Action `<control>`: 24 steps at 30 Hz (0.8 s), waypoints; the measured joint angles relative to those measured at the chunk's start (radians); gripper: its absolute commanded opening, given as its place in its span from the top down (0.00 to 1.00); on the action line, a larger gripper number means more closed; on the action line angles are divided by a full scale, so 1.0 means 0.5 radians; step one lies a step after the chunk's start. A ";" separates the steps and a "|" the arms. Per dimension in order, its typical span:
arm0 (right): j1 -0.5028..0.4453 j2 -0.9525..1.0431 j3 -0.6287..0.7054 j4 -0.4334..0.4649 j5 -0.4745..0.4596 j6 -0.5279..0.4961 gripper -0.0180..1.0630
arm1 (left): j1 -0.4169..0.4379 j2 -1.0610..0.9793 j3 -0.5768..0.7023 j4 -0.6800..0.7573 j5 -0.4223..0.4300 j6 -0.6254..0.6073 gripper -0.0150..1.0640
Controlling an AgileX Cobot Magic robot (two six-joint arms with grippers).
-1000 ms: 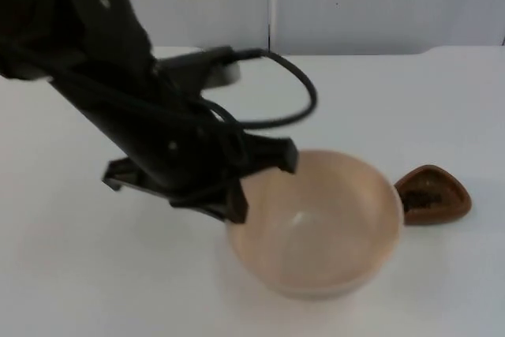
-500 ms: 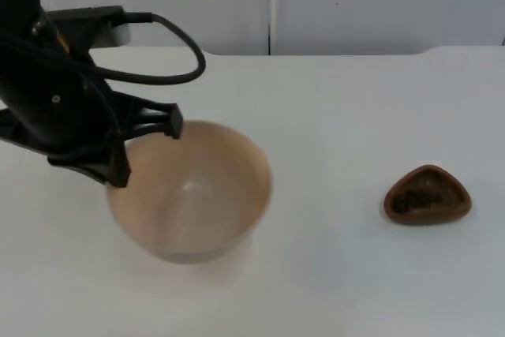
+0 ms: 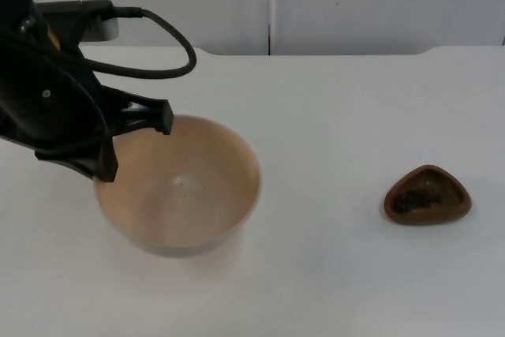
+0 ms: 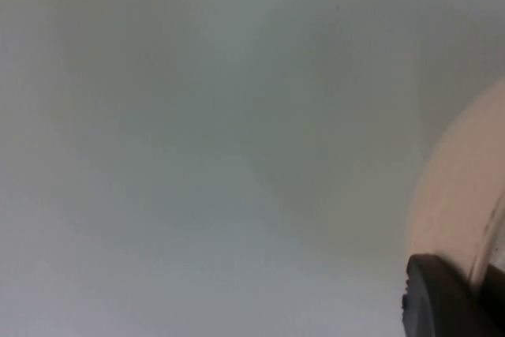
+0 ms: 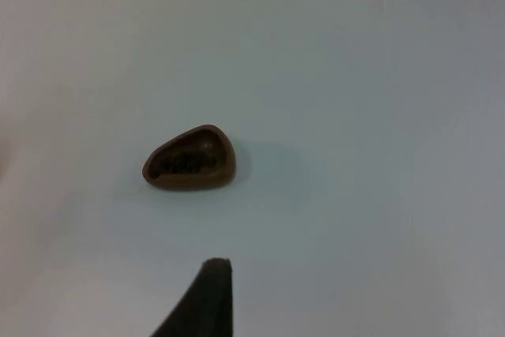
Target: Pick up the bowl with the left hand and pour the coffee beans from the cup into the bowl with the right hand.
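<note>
Gripping pale pink bowl [image 3: 178,192] w/ left gripper [image 3: 132,140] at rim's 10 o'clock, jaws pinching the wall, one finger inside, one outside; bowl rim [image 4: 465,187] also showing beside the fingertip in left wrist view. Having carried it from just beside the cup across to 9 o'clock of the surface [image 3: 331,116] over the last sec, then slowing — barely shifting vs half a sec ago. Bowl looking empty, prob. raised off the surface, though hard to confirm. Meaning: pick-up part seemingly done, pour not yet started.

Sitting well apart at 3 o'clock: small brown triangular cup [image 3: 427,195] w/ coffee beans [image 3: 417,197] inside, upright, untouched; seen too in right wrist view [image 5: 189,161]. Waiting above and back from the cup: right gripper [image 5: 207,297] — can't tell jaw spread, nothing visibly held. Next, judging: right arm reaching for cup, bowl prob. needing to come closer.
</note>
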 measured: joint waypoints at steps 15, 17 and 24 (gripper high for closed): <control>0.000 0.000 0.000 0.097 0.000 0.000 0.01 | 0.000 0.000 0.000 0.024 -0.036 -0.158 0.99; 0.000 0.000 0.000 0.113 0.000 0.000 0.01 | 0.000 0.000 0.000 0.040 -0.039 -0.221 0.99; 0.000 0.000 0.000 0.161 -0.015 0.000 0.01 | 0.000 0.000 0.000 0.131 -0.044 -0.451 0.99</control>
